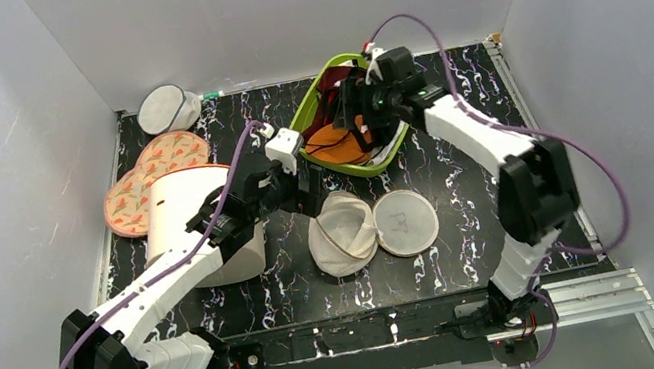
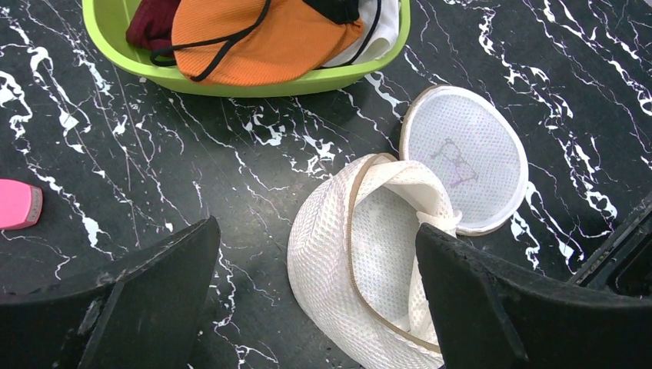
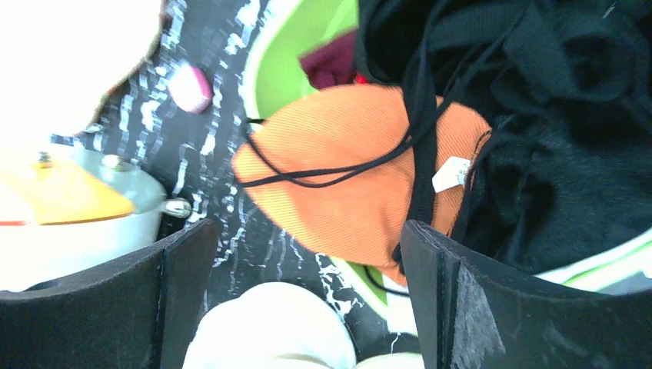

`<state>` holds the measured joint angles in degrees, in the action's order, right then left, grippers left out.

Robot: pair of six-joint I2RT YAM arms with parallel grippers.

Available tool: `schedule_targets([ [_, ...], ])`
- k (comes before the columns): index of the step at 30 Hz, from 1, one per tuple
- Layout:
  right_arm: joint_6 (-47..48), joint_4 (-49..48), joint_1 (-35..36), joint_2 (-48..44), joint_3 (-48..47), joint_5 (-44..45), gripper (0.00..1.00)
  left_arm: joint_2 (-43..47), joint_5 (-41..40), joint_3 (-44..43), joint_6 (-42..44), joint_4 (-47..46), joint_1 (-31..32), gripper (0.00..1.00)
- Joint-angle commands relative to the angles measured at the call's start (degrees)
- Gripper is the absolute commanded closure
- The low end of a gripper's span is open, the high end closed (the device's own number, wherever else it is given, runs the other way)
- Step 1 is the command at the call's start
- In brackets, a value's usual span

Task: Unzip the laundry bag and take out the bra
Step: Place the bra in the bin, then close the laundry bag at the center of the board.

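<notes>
The laundry bag (image 1: 340, 234) lies unzipped mid-table, its dome gaping and its round flap (image 1: 407, 221) folded out to the right. In the left wrist view the bag (image 2: 361, 254) looks hollow inside. The orange bra (image 1: 337, 143) with black straps lies in the green basket (image 1: 370, 165); it also shows in the left wrist view (image 2: 261, 38) and the right wrist view (image 3: 346, 184). My left gripper (image 1: 302, 194) (image 2: 315, 231) is open and empty just above the bag's far-left edge. My right gripper (image 1: 361, 123) (image 3: 307, 231) is open and empty above the basket.
A black garment (image 3: 553, 154) and a dark red cloth (image 3: 334, 65) share the basket. A large cream cylinder with a red rim (image 1: 193, 223) lies by the left arm, with patterned discs (image 1: 150, 180) and a greyer mesh pouch (image 1: 165, 108) behind it. A pink object (image 2: 17, 204) lies left of the basket.
</notes>
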<state>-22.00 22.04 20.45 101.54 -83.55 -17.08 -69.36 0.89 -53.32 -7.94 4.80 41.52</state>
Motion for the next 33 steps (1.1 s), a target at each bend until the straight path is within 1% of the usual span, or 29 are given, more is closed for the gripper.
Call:
schedule_targets([
  [1,2.7,2.21,-0.41,-12.31,3.38,2.87,0.1,-0.62,2.47,-0.23,0.03,-1.1,0.3,0.02],
  [4,3.73,4.55,-0.43,-20.2,9.56,8.37,0.07,-0.7,3.18,0.32,0.17,-2.05,0.4,0.02],
  [7,3.46,6.45,-0.49,-27.72,17.76,16.03,0.08,-0.72,3.31,0.48,0.38,-2.2,0.36,0.02],
  [9,1.42,7.43,-1.31,-32.58,23.73,21.28,0.09,-0.62,3.33,0.43,0.7,-2.16,0.38,0.02],
  [10,-0.16,7.68,-2.25,-34.54,26.57,22.47,0.09,-0.53,3.26,0.61,0.99,-2.27,0.4,0.01],
  [13,-5.34,6.98,-5.72,-39.66,36.33,20.77,0.13,0.24,3.01,1.23,1.78,-2.83,0.49,0.02],
  [15,-9.6,6.46,-7.49,-41.81,41.39,21.28,0.16,0.61,2.7,1.41,2.47,-2.97,0.55,0.02],
  [17,-11.98,5.73,-8.19,-42.33,45.0,21.01,0.17,0.92,2.39,1.46,2.96,-3.04,0.66,0.02],
  [20,-12.39,5.1,-8.24,-40.55,47.17,20.95,0.22,1.23,1.99,1.59,3.43,-3.06,0.91,0.02],
  [22,-12.28,3.93,-8.23,-38.16,47.71,19.02,0.35,1.29,1.97,1.48,3.53,-2.96,1.1,0.02],
  [24,-12.31,2.01,-8.25,-35.26,48.06,16.15,0.44,1.35,2.36,1.26,3.53,-2.87,1.11,0.02],
  [28,-12.67,0.27,-7.81,-29.39,48.47,16.81,0.6,1.96,3.07,1.17,3.5,-2.77,1.32,0.02],
  [29,-12.99,0.26,-7.28,-28.28,48.56,17.76,0.63,2.17,3.07,1.12,3.61,-2.72,1.41,0.02],
  [33,-14.95,-1.25,-5.51,-27.23,51.25,18.67,0.63,2.92,3.78,1.1,3.68,-2.76,1.63,0.02],
])
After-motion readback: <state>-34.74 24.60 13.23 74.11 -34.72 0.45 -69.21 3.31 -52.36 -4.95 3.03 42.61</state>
